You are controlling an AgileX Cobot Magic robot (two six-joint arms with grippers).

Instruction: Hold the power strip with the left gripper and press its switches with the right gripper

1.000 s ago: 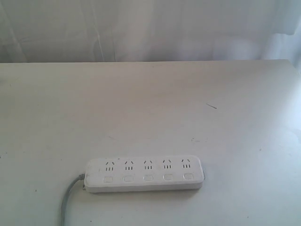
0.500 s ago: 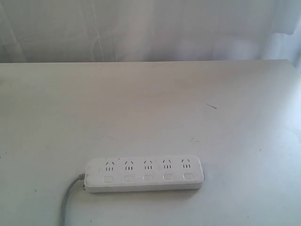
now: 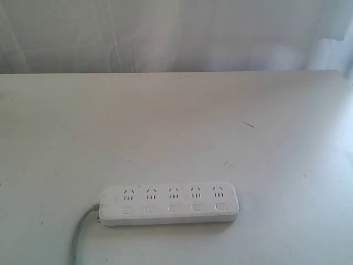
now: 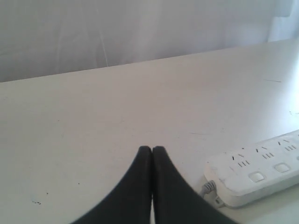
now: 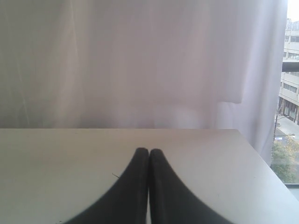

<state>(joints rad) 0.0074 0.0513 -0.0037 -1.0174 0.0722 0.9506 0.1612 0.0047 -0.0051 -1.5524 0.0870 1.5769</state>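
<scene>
On a white surface (image 3: 176,110), the power strip (image 3: 169,203) lies untouched; left tool (image 4: 152,149) and right tool (image 5: 148,151) both pinched closed, empty.

cord (image 3: 75,238): cut by exterior view's lower edge | power strip (image 4: 261,170): cropped in left wrist view

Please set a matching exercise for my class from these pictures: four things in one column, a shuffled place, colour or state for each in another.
1 power strip
2 cord
3 left gripper
4 curtain

A grey
B shut, clear of the strip
C hanging behind the table
D lying flat, sockets up

Pairs: 1-D, 2-A, 3-B, 4-C
</scene>
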